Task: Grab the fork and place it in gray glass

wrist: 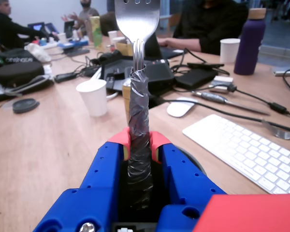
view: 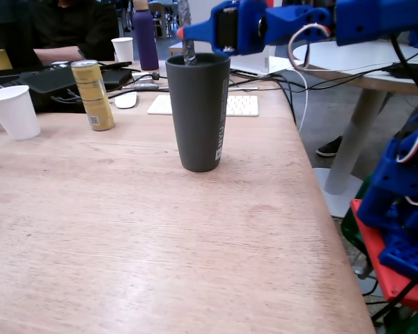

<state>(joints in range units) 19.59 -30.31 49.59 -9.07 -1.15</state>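
The gray glass (view: 198, 113) stands upright near the middle of the wooden table in the fixed view. Directly above its rim, my blue gripper (view: 186, 33) reaches in from the right and is shut on the fork (view: 189, 54). The fork hangs upright, and the lower end of its taped handle dips just inside the glass's mouth. In the wrist view, the red-tipped fingers (wrist: 118, 137) clamp the crinkled gray tape of the fork (wrist: 138, 82) with the silver tines pointing up. A dark arc of the glass's rim (wrist: 195, 163) shows behind my gripper (wrist: 140, 141).
A gold can (view: 93, 94) and a white paper cup (view: 14, 111) stand to the left of the glass. Behind it are a white keyboard (view: 240, 106), a mouse (view: 126, 100), a purple bottle (view: 145, 38), cables and seated people. The table's edge (view: 313, 174) runs close on the right.
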